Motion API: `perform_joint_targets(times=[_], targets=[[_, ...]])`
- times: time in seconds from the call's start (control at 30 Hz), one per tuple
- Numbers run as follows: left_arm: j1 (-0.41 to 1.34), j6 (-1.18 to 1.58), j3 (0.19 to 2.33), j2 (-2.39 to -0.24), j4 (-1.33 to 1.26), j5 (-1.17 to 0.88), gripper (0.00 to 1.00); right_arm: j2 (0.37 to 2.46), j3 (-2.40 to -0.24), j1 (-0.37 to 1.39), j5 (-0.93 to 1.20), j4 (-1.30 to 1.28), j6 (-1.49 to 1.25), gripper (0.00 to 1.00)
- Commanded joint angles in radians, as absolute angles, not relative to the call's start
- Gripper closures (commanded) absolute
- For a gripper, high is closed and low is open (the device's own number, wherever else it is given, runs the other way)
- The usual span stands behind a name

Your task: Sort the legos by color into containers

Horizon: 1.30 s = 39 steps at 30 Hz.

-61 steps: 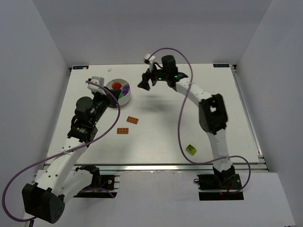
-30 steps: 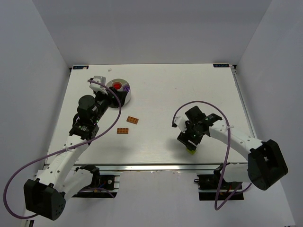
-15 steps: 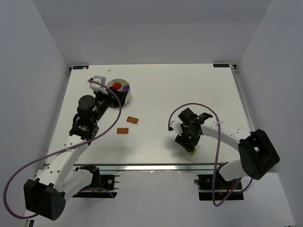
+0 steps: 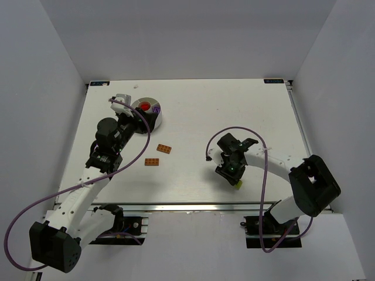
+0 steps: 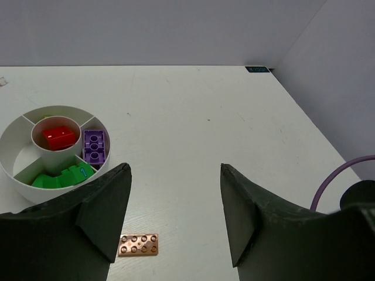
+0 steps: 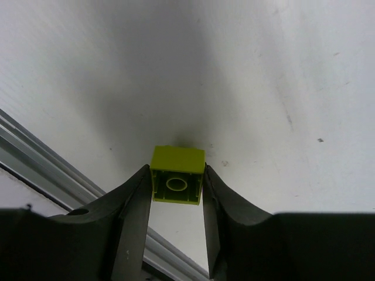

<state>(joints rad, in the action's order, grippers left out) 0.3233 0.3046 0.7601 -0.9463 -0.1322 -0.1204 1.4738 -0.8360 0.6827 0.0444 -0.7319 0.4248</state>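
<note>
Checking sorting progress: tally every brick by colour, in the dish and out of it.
orange plates: 2
lime bricks: 2
red brick: 1
purple brick: 1
green brick: 1, possibly more, hard to tell
Total: at least 7

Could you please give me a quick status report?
Left pincer open, empty. Right pincer closed on lime-green block, on table. Two orange plates unsorted. Nothing blocking.

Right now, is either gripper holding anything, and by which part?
The right gripper pinches the lime-green block by two opposite side faces, its hollow underside facing the wrist camera. The left gripper is open and holds nothing.
</note>
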Motion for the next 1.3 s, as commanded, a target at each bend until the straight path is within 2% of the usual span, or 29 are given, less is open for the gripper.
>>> perform_joint_targets(times=[0.0,0.13,0.33,0.43,0.57,0.7,0.77,1.0,1.27], targets=[[0.319,0.301,0.767,-0.931,-0.127,-0.129,0.28,1.463,-0.946,0.690,0.047,-0.726,0.440,0.90],[0.319,0.295,0.767,-0.927,-0.121,-0.115,0.28,1.491,-1.115,0.690,0.120,-0.669,0.463,1.00],[0.319,0.268,0.764,-0.927,-0.109,-0.063,0.28,1.670,-1.430,0.689,0.242,-0.496,0.486,1.00],[0.318,0.255,0.769,-0.937,-0.098,-0.046,0.28,1.811,-1.573,0.689,0.226,-0.376,0.454,1.00],[0.316,0.241,0.773,-0.937,-0.084,-0.026,0.28,2.017,-1.808,0.690,0.094,-0.128,0.289,1.00],[0.307,0.233,0.778,-0.934,-0.080,-0.021,0.28,2.130,-1.882,0.678,0.078,0.215,0.187,1.00],[0.302,0.233,0.779,-0.931,-0.080,-0.025,0.28,2.193,-1.914,0.676,0.094,0.285,0.143,1.00],[0.295,0.233,0.781,-0.911,-0.081,-0.034,0.28,2.405,-2.199,0.669,0.144,0.380,-0.093,1.00],[0.281,0.242,0.785,-0.925,-0.084,-0.066,0.28,2.540,-2.315,0.664,0.187,0.426,-0.213,1.00]])
